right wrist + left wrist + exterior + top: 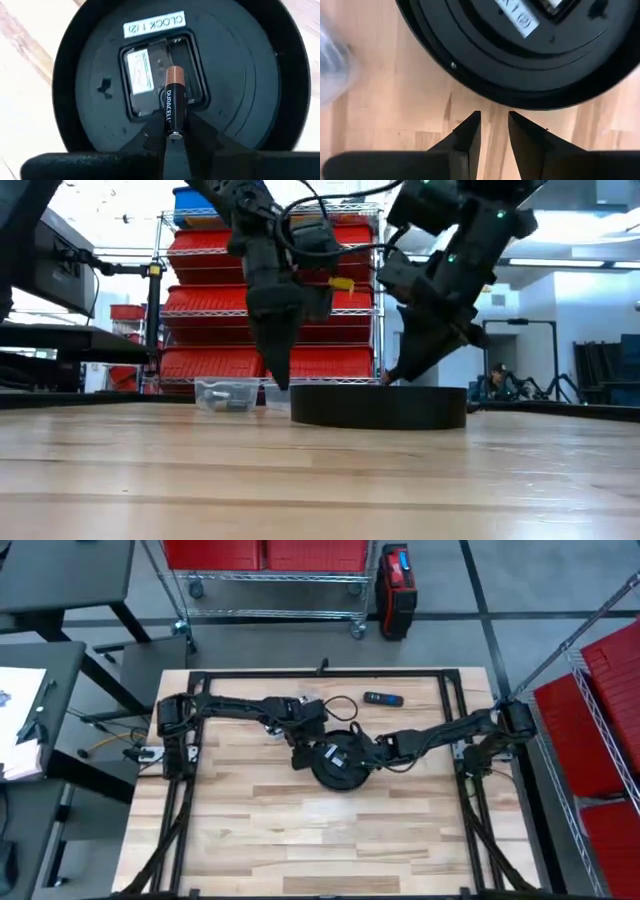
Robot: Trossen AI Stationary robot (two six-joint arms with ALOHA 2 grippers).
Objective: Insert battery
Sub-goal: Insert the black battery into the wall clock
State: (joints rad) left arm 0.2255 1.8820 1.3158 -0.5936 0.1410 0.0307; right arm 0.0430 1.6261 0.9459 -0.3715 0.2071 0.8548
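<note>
The right end effector point(172, 131) is clamped on a Duracell AA battery point(173, 102), holding it lengthwise just above the movement housing point(160, 75) at the centre of the round black clock point(240, 75), which lies face down on the wooden counter point(300, 830). The left end effector point(494, 127) has its fingers nearly closed with a narrow gap, holds nothing, and points down at the counter just beside the clock's rim.

As a judgement, the risk is misalignment: the battery sits at a slight angle over the slot, so pushing down could jam it on the housing edge or slide the unbraced clock. Polarity could also be wrong; the contacts are not readable.

Only the right wrist view shows both the battery and slot; the low view hides the slot behind the clock's wall, yet shows a small clear container point(225, 394) beyond
</note>
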